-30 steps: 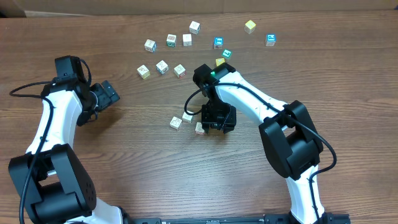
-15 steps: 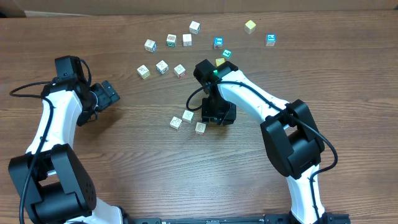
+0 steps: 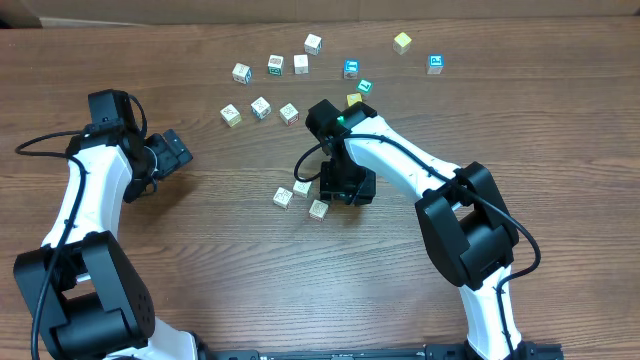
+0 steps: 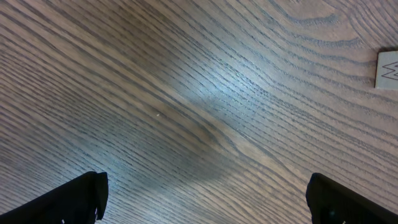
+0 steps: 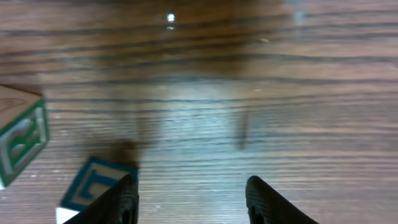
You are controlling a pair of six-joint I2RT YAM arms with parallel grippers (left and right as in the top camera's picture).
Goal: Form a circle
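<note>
Parted and empty at the right claw (image 3: 345, 188), with the circle (image 3: 302, 187), a three-cube cluster, just beside its fingertips. Spread wide, gripping nothing, at the left claw (image 3: 175, 150), well apart from it.

White arm links (image 3: 72, 205), black joints (image 3: 468, 238), thin black cables (image 3: 40, 143), one green light (image 3: 343, 119).

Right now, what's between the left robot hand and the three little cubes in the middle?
Nothing: the overhead view shows only bare table between the left gripper and the three cubes.
</note>
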